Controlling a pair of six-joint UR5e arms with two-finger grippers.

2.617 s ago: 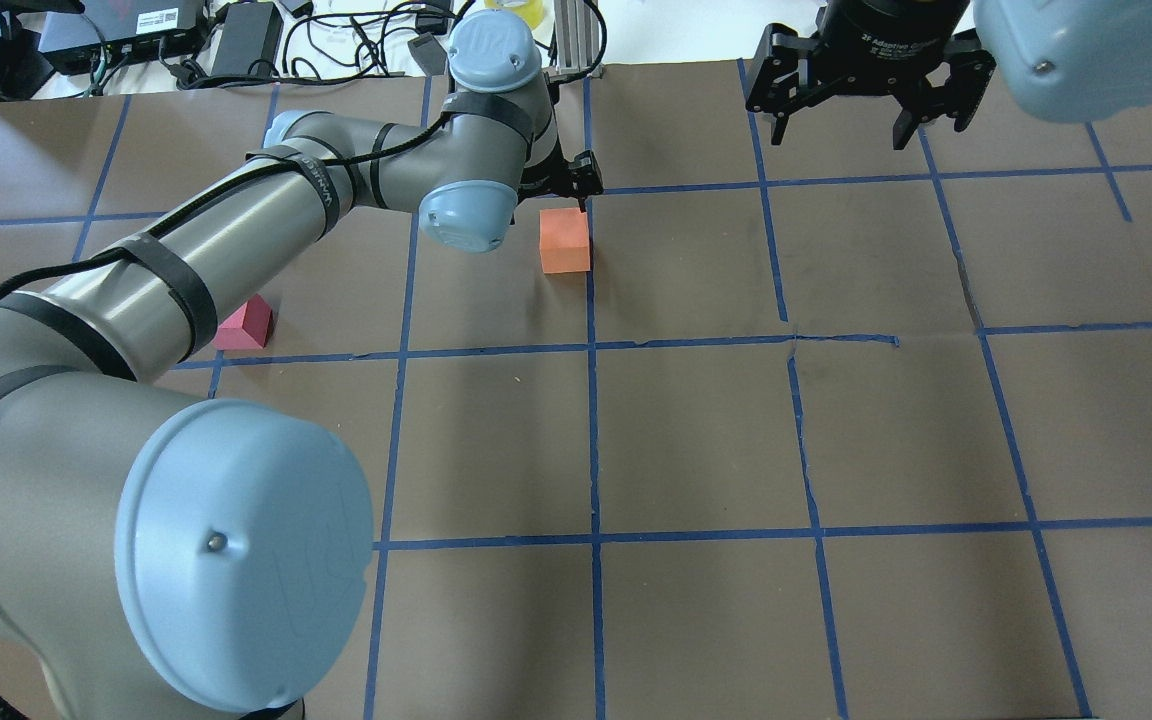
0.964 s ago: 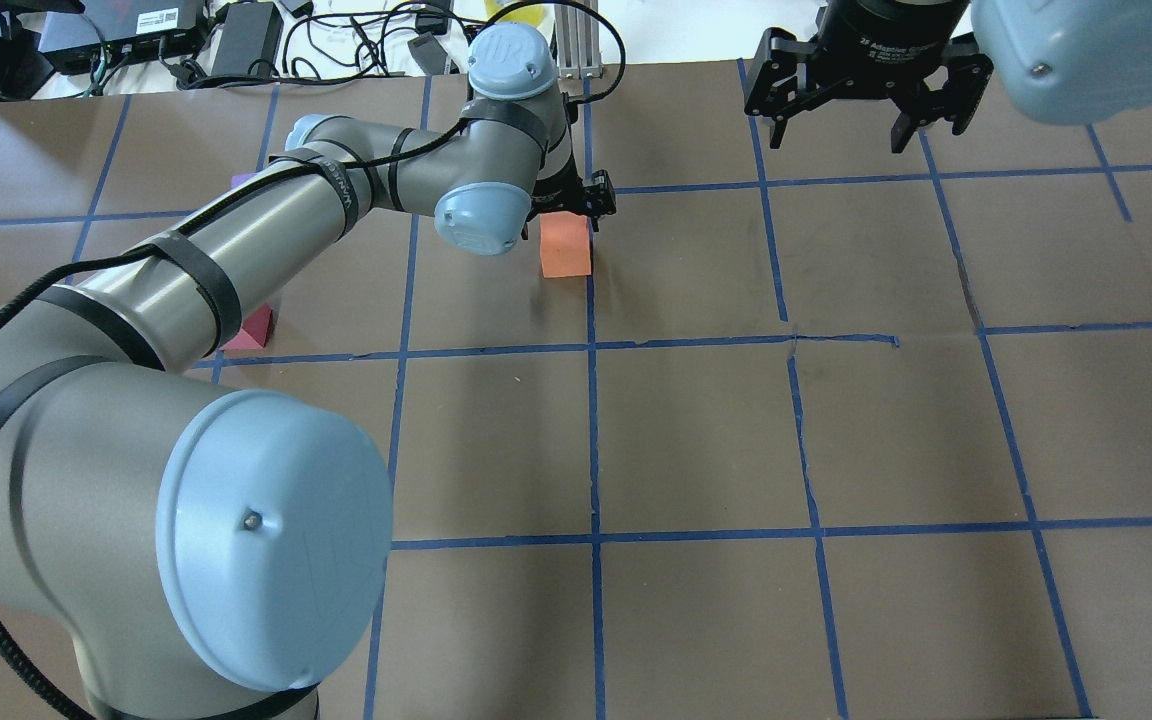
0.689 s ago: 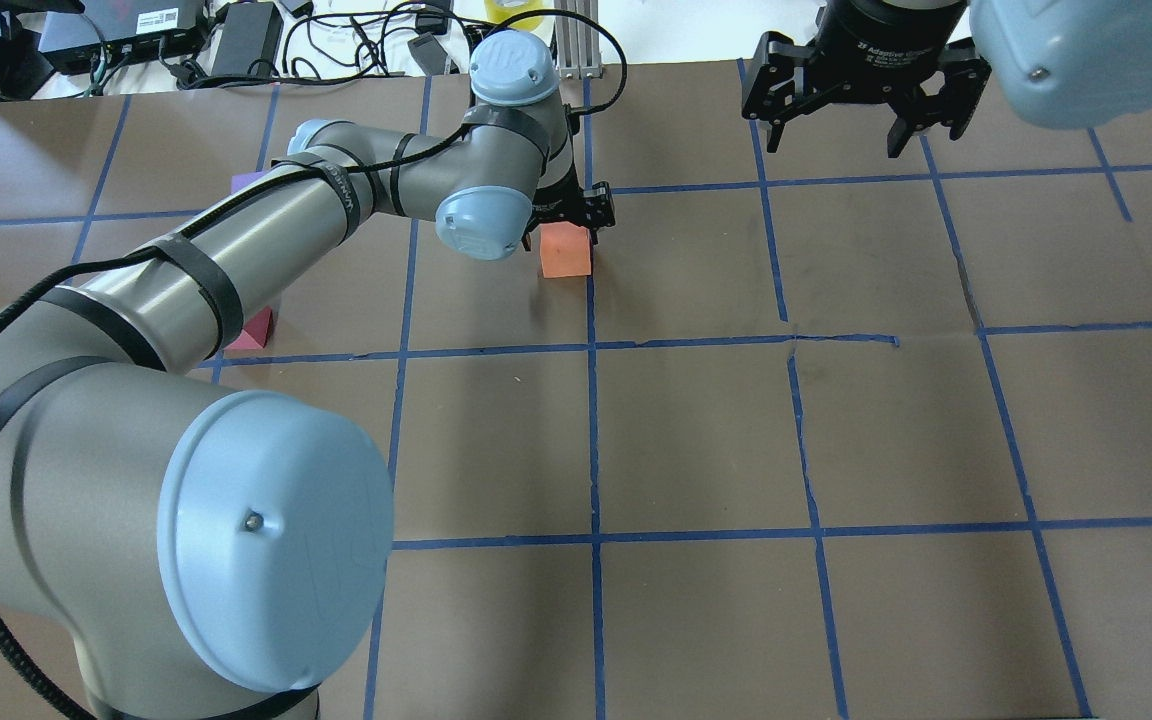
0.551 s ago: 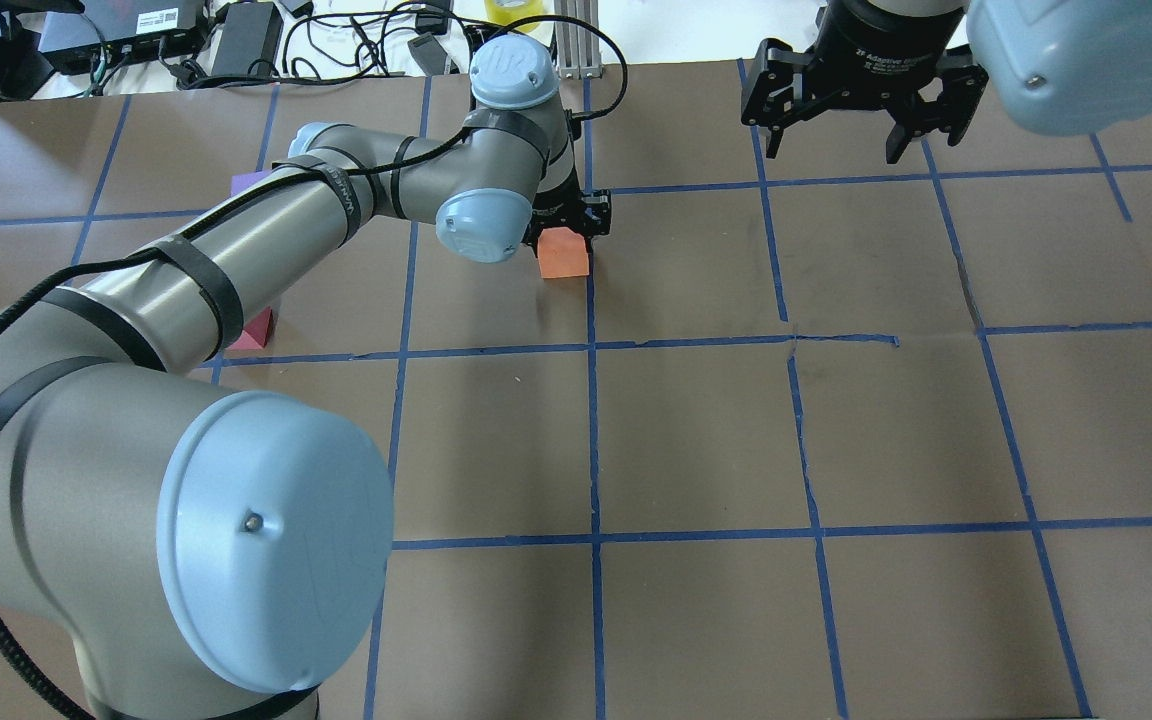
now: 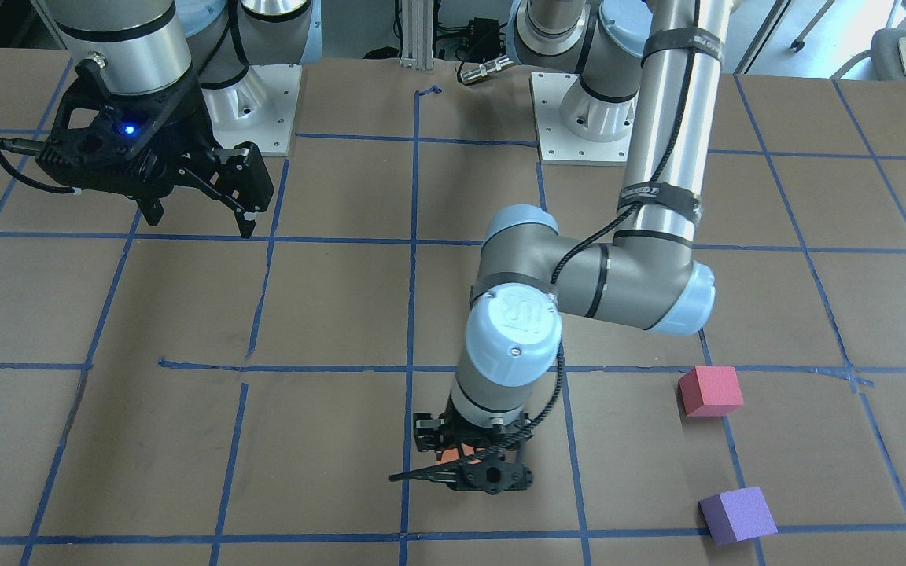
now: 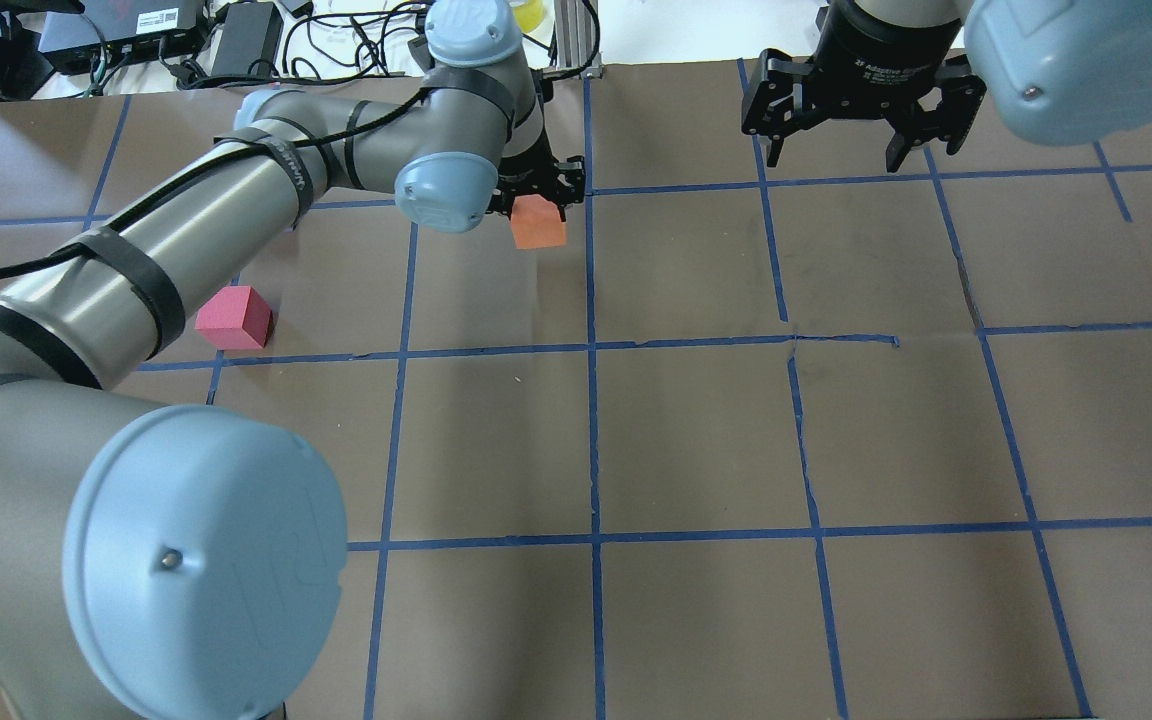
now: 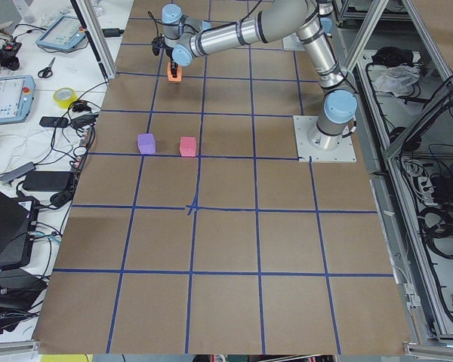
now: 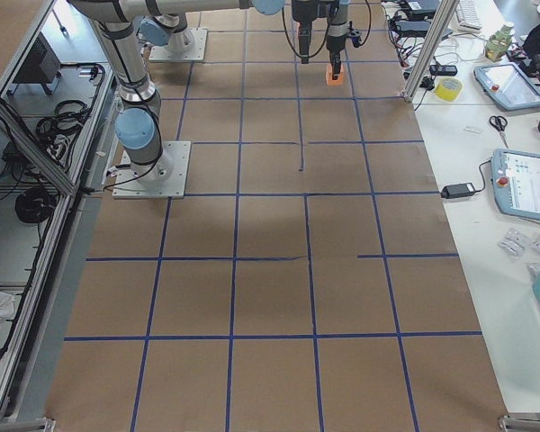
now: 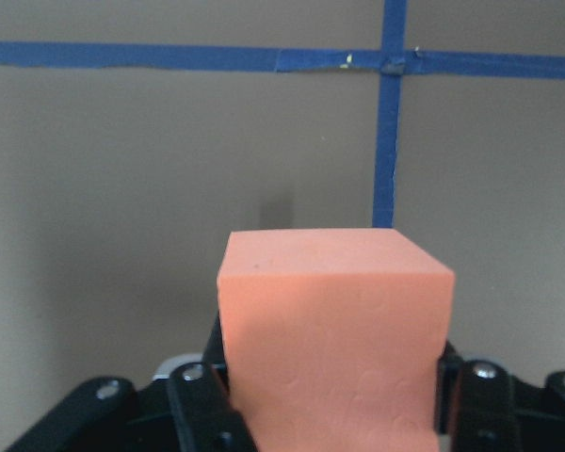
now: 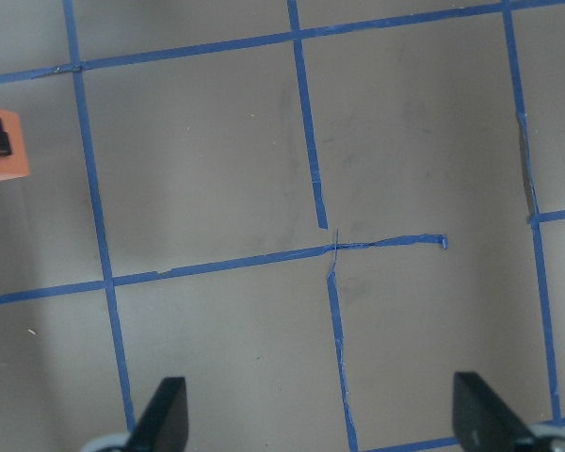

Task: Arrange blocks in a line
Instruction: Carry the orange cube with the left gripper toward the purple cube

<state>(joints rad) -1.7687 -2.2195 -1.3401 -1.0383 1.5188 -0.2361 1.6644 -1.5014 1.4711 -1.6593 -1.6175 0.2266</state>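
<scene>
My left gripper (image 6: 536, 196) is shut on the orange block (image 6: 539, 222) and holds it just above the table at the far centre. The block fills the left wrist view (image 9: 334, 320) between the fingers and peeks out under the wrist in the front view (image 5: 453, 454). The pinkish-red block (image 6: 233, 318) lies on the table to the left, but on the right in the front view (image 5: 709, 391). The purple block (image 5: 737, 515) lies farther out; my left arm hides it in the overhead view. My right gripper (image 6: 851, 150) hangs open and empty at the far right.
Brown table surface with a blue tape grid (image 6: 593, 345). Cables and power bricks (image 6: 236, 30) and an aluminium post (image 6: 576, 30) lie beyond the far edge. Both arm base plates (image 5: 579, 118) sit at the robot's side.
My left gripper came down over the orange block, shut on it, then lifted it and carried it a little left and away. The right gripper stayed nearly still.
</scene>
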